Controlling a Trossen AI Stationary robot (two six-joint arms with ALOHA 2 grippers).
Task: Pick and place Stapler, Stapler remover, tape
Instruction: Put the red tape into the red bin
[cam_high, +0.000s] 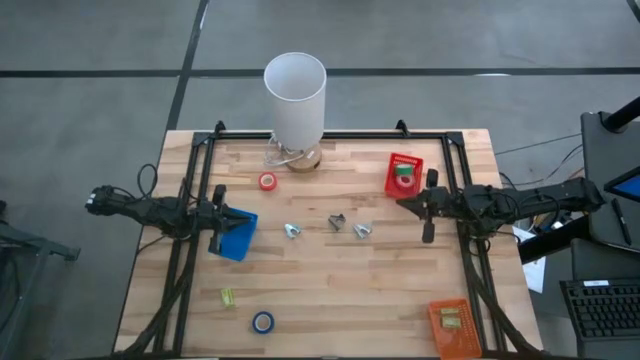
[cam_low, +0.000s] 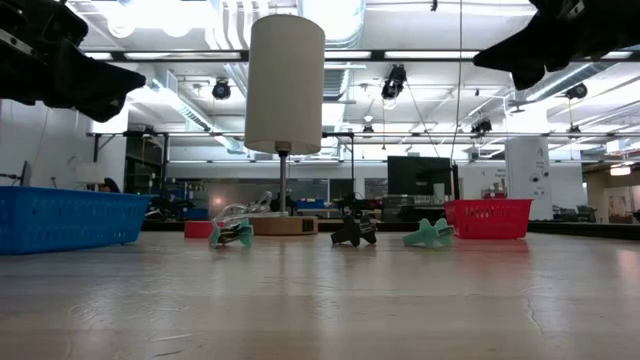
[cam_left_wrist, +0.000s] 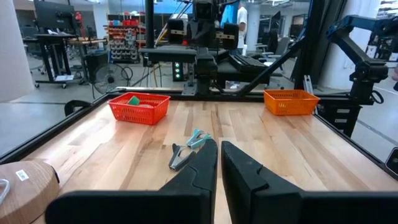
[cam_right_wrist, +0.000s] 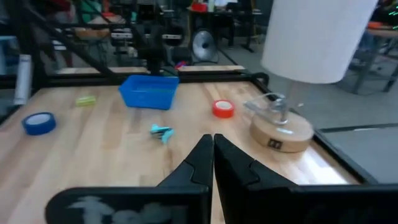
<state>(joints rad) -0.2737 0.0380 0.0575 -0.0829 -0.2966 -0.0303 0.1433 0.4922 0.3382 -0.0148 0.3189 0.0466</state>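
Observation:
Three staple removers (cam_high: 337, 222) lie mid-table, between the two arms; the low view shows them (cam_low: 352, 232) resting on the wood. A red tape roll (cam_high: 267, 181) lies near the lamp. A blue tape roll (cam_high: 263, 322) and a small yellow-green stapler (cam_high: 227, 296) lie near the table's near edge. A green roll and a red roll (cam_high: 403, 174) sit in the red bin (cam_high: 392, 186). My left gripper (cam_high: 216, 224) hovers shut above the blue bin's (cam_high: 240, 240) far rim. My right gripper (cam_high: 428, 208) hovers shut beside the red bin. Both are empty.
A lamp with a white shade (cam_high: 295, 92) stands on a round wooden base (cam_right_wrist: 281, 132) at the far edge. An orange bin (cam_high: 450, 326) with a yellowish item sits at the near right corner. A black frame rail (cam_high: 330, 134) borders the table. Bare wood lies around the removers.

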